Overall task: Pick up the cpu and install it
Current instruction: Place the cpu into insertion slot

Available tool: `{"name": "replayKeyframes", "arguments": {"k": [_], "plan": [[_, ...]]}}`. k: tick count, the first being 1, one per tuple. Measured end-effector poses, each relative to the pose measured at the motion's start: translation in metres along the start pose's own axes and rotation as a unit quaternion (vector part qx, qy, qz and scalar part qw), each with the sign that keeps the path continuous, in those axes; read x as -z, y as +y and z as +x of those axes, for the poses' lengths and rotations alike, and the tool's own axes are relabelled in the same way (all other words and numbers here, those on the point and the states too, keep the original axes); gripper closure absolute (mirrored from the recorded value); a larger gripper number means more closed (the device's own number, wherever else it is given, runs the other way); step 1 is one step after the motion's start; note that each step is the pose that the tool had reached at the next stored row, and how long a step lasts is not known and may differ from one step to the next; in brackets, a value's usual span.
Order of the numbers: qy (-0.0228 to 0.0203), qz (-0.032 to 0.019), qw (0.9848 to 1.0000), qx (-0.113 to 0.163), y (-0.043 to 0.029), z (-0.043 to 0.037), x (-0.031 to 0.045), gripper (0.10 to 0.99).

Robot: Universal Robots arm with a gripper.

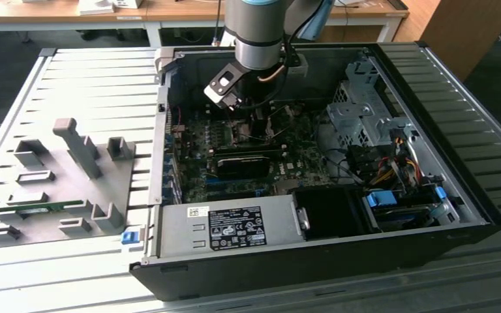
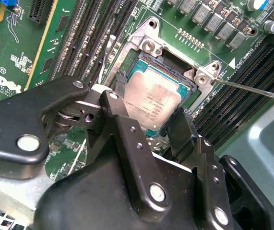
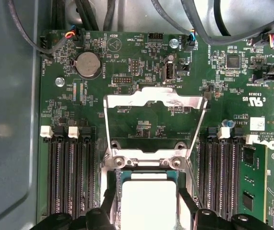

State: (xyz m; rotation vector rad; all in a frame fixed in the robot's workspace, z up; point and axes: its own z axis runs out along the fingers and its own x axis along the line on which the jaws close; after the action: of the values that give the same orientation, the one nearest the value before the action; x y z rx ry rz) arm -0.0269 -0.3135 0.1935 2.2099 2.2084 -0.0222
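Fingers [image 2: 115,110] of the gripper [image 2: 148,108] were open wide on either side of the cpu [image 2: 152,98], which sat inside the metal frame of the open socket [image 2: 148,45]. In the first wrist view the load plate [image 3: 156,98] was seen swung open. In the exterior view the gripper was seen inside the computer case [image 1: 320,261], at about 12 o'clock from the power supply [image 1: 224,228].
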Motion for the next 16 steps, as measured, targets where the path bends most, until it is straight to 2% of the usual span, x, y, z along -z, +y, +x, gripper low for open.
{"name": "replayKeyframes", "arguments": {"k": [3,4,16], "plan": [[-0.0002,0.0001,1.0,0.0,-0.0001,0.0,0.0,0.486],[-0.0001,0.0001,1.0,0.0,-0.0003,0.0,0.0,0.545],[0.0001,-0.0001,1.0,-0.006,-0.0026,0.0,-0.0001,0.549]]}}
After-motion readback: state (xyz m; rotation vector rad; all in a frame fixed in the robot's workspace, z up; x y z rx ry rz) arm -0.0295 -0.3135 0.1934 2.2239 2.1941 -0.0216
